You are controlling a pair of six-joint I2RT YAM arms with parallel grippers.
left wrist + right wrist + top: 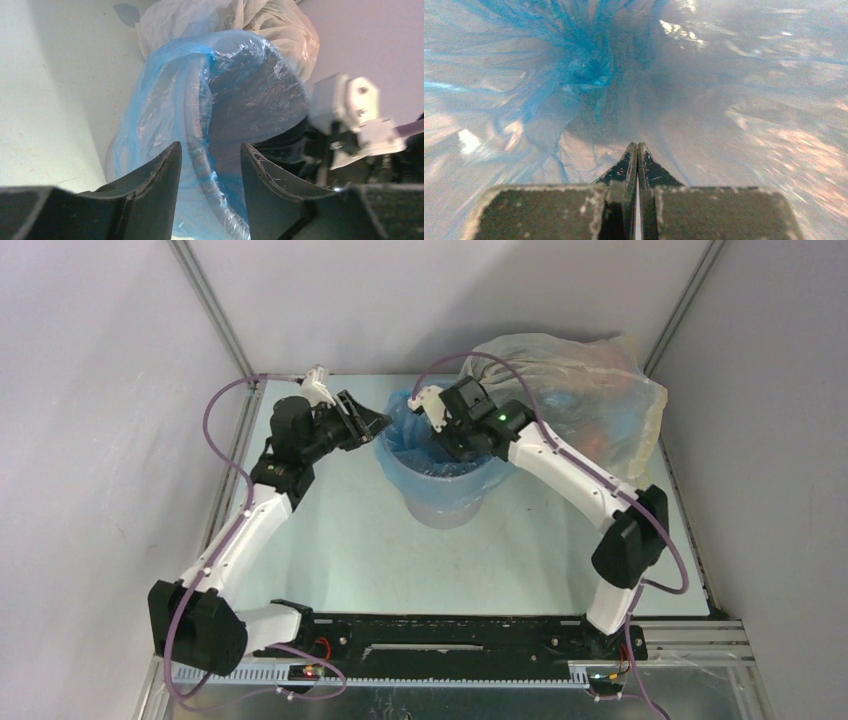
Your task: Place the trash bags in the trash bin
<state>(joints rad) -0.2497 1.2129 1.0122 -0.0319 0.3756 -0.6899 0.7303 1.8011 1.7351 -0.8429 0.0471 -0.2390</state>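
Pale green table (330,550), grey walls (100,390). Trash bin (445,508) centre frame, lined with blue bag (405,455). Left gripper (210,146) fingers apart at rim; right gripper (637,150) fingers together inside bag.

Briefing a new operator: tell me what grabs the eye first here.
The light-blue trash bag already lines the grey bin mid-table, its edge folded over the rim. The right claw, shut, reaches down inside it, while the open left claw sits at its left rim. A big clear stuffed bag fills the back right corner.
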